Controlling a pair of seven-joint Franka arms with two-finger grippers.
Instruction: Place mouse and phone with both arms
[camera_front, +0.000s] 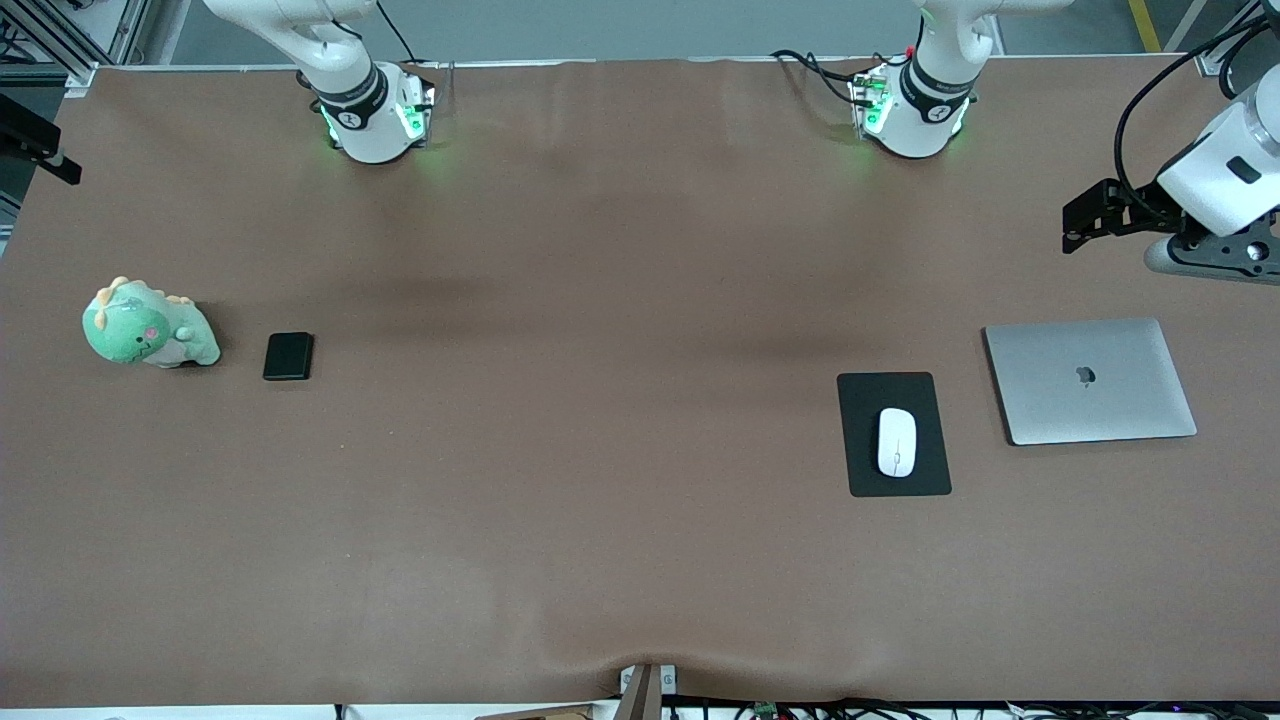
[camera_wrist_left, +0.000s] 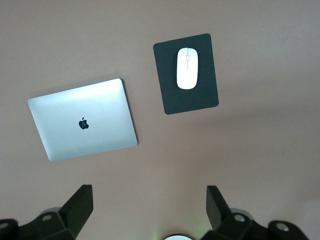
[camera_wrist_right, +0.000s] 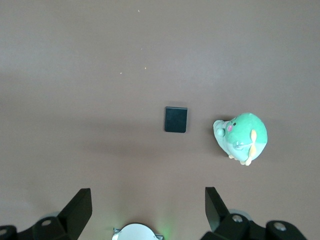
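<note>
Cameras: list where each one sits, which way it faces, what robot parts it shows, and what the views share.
Front view: high across the table, facing both bases; left gripper visible.
Left wrist view: looks down on mouse, mouse pad, laptop; open fingers show.
Right wrist view: looks down on phone, plush dinosaur; open fingers show.
Shared: front view shows all these.
</note>
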